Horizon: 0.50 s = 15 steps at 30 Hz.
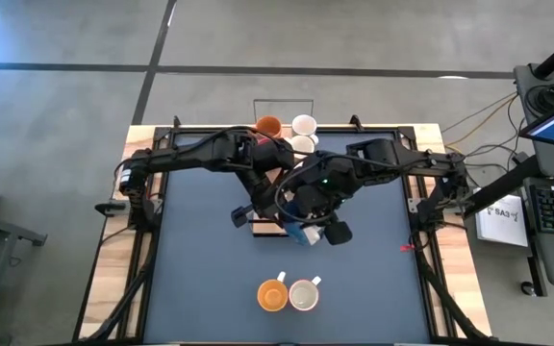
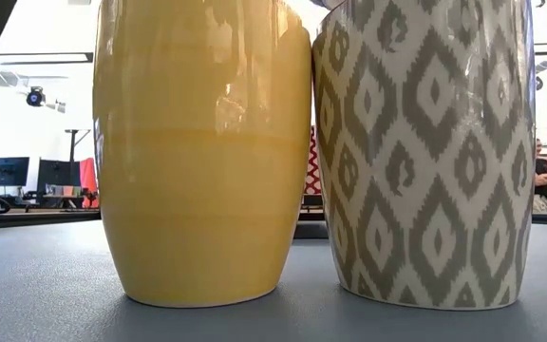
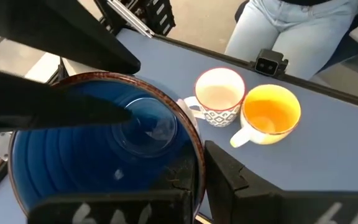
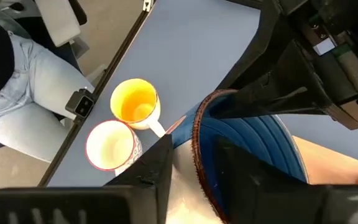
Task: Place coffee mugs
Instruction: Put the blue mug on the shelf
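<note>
A blue mug (image 3: 129,130) with a brown rim is held at mid-table, tipped so both wrist views look into it. My left gripper (image 3: 191,186) is shut on it. My right gripper (image 4: 194,174) stands open astride the same mug's wall, one finger inside and one outside, with gaps showing. An orange-yellow mug (image 1: 272,295) and a white patterned mug (image 1: 304,295) stand upright side by side on their bases near the table's near edge. More mugs (image 1: 302,126) stand at the far edge. My left gripper pinches the blue mug's wall at the rim (image 3: 196,163), one finger (image 3: 235,180) outside and the other inside the hollow. The fingers slant down from the table's left. The mug sits tilted in the hold; its base is clear of the table.
A wooden board (image 1: 263,228) lies under the arms at mid-table. A person in jeans (image 3: 278,25) sits just beyond the near edge, behind a small camera (image 3: 269,62). The two front mugs fill the low view (image 2: 202,152). Bare blue mat (image 1: 200,279) lies left and right.
</note>
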{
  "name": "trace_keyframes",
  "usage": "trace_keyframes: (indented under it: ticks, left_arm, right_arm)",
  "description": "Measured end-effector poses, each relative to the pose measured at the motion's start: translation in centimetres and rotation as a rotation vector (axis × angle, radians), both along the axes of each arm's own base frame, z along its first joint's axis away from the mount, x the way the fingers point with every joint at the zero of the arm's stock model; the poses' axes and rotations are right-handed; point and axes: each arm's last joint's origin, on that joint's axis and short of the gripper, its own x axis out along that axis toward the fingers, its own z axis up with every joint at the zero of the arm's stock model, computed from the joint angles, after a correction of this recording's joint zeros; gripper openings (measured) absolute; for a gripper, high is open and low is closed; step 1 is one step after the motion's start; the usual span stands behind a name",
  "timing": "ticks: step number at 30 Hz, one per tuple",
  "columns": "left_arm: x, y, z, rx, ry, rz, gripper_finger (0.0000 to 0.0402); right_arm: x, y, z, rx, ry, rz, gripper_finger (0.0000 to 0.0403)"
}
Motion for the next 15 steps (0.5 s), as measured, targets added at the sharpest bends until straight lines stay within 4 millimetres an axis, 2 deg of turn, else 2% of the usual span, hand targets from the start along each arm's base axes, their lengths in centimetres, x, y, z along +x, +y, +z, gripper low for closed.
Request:
trace_keyframes:
  ticks: [4,7,15]
  left_arm:
    - [-0.01,-0.01,0.15,0.014,-0.011,-0.001,0.0000]
    - [-0.05,-0.01,0.33,0.016,-0.018,-0.002,0.0000]
    - [-0.03,-0.03,0.38,0.007,-0.020,-0.005,0.0000]
  right_arm:
    - [0.03,0.02,0.01,0.011,-0.004,0.019,0.0059]
    - [0.04,0.03,0.02,0.025,0.002,0.008,0.0051]
    - [0.06,0.00,0.00,0.069,0.032,-0.049,0.0089]
